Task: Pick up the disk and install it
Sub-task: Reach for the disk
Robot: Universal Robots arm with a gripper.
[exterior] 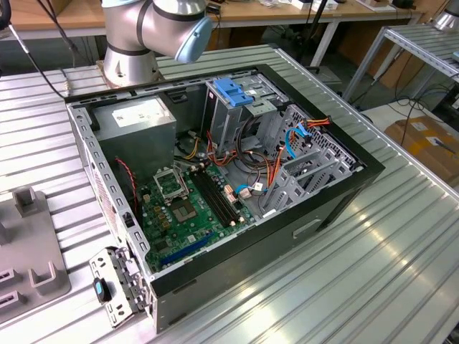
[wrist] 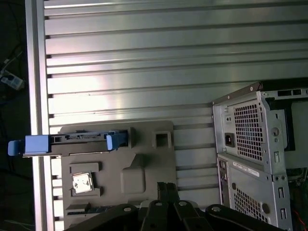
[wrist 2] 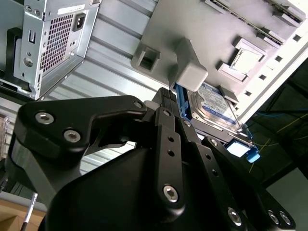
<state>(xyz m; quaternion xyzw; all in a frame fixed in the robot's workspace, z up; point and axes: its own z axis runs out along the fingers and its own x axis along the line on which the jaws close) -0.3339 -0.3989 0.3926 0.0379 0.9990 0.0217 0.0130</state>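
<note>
The disk is a silver drive in a light-blue side frame. It stands on edge in a slot of a grey fixture plate, at the plate's end far from the computer case. In the second wrist view the disk shows its white-and-blue label just beyond a grey block of the plate. My gripper hangs above the plate, apart from the disk, shut with nothing between its fingertips. In the second wrist view the gripper points toward the plate next to the disk.
An open computer case lies on the ribbed metal table, with a tall metal cage topped by a blue latch and a grey power supply inside. The fixture plate sits at the exterior view's left. The arm's base stands behind the case.
</note>
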